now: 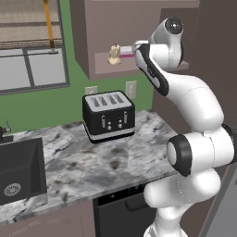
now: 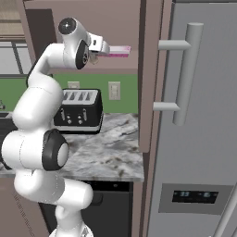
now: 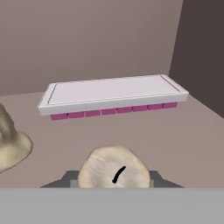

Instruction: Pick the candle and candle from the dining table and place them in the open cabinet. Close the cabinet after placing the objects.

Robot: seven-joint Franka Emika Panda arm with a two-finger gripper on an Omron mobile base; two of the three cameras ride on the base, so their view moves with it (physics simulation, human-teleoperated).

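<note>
My gripper (image 3: 112,183) is inside the open mauve-brown cabinet (image 1: 92,28) and is shut on a greyish-tan candle (image 3: 114,171). The candle's round top and black wick show between the fingers, low over the shelf floor. The other candle (image 1: 113,54), cream with a flared base, stands upright on the cabinet shelf (image 1: 104,65). In the hand view this cream candle (image 3: 11,144) is at the left edge, apart from the held one. From the left base view the hand (image 1: 139,46) reaches in just right of the cream candle. The dining table is out of view.
A flat white box with a pink underside (image 3: 111,94) lies on the shelf beyond the gripper. Below the cabinet a black toaster (image 1: 109,115) sits on the marbled counter (image 1: 92,162), with a black sink (image 1: 21,171) at left. A grey fridge (image 2: 199,139) stands at right.
</note>
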